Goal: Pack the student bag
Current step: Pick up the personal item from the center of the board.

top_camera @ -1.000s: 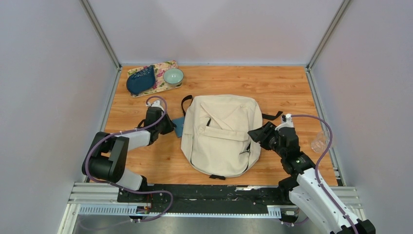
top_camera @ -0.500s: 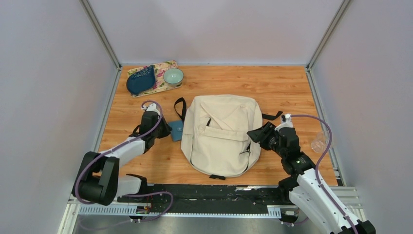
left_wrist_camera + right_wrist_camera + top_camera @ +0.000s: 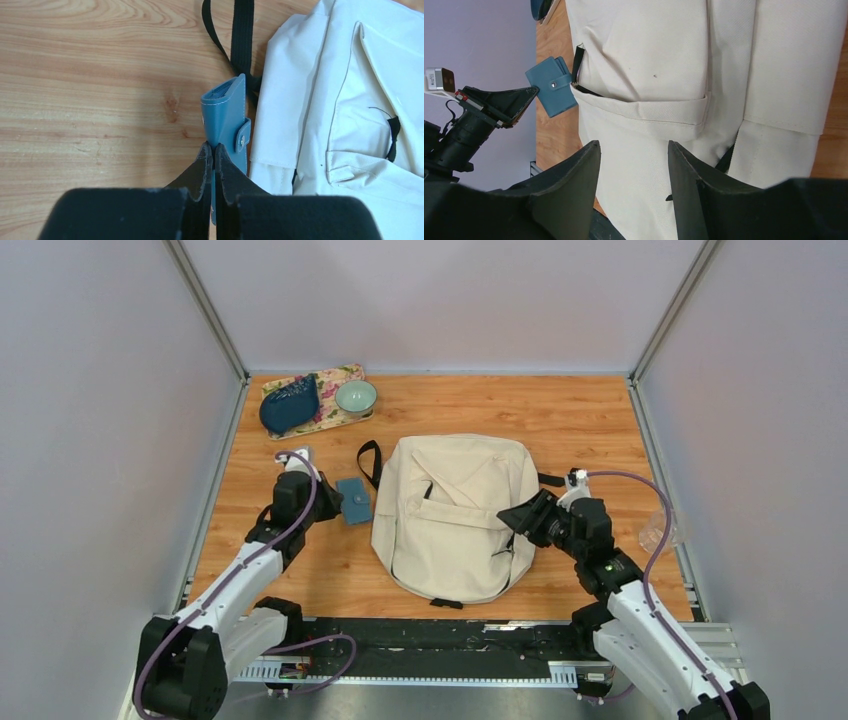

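The cream student bag [image 3: 455, 515] lies flat in the middle of the table, front pocket up, black straps at its sides. It also shows in the left wrist view [image 3: 345, 100] and the right wrist view [image 3: 664, 75]. My left gripper [image 3: 332, 505] is shut on a small blue snap wallet [image 3: 353, 500], held just left of the bag. The wallet shows in the left wrist view [image 3: 227, 120], pinched at its near edge between the fingertips [image 3: 210, 150]. My right gripper [image 3: 520, 515] is open and empty over the bag's right edge, its jaws apart in the right wrist view [image 3: 634, 150].
A floral tray [image 3: 338, 390] at the back left holds a dark blue dish [image 3: 289, 406] and a pale green bowl [image 3: 356, 396]. A clear glass [image 3: 657, 530] stands at the right edge. Grey walls enclose the table on three sides.
My left gripper has lifted the blue wallet up and slightly left beside the bag's edge. My right gripper has shifted slightly left over the bag.
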Robot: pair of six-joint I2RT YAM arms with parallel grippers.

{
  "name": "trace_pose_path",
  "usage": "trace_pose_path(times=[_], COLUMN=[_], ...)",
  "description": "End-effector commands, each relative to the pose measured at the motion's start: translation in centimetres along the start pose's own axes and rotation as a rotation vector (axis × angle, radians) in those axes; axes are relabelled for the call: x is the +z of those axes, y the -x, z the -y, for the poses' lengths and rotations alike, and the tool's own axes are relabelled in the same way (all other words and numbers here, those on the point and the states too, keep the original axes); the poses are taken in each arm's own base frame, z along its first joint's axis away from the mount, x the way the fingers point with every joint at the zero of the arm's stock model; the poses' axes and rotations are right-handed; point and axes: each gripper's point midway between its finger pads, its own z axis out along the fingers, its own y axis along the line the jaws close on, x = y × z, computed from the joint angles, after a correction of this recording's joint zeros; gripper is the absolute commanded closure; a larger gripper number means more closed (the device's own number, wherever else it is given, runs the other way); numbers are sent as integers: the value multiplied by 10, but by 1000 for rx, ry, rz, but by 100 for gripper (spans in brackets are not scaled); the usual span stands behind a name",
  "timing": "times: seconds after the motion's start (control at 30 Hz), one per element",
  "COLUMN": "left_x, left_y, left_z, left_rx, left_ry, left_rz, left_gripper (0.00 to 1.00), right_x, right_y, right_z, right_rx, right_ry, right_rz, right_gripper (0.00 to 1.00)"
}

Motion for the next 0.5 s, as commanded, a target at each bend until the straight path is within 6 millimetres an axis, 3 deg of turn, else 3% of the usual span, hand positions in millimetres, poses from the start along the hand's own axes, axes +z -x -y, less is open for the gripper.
trace_pose_path(times=[0.0,0.23,0.27,0.47], left_x=[-13,-40,-45,-69], left_y=[25,45,54,52], left_z=[26,75,84,135], left_rx=[29,49,51,30], left_ry=[-100,-339,-382,-680], left_rz=[53,83,115,53], left_gripper=[100,100,100,100], right_x=[-3,-2,-2,3], right_y=[10,8,6,0], right_z=[-35,-50,-52,-81], right_rx=[-19,-25,-24,-66], right_ry=[124,194,199,290], right_rz=[9,-10,-21,-57], right_gripper=[44,43,43,38])
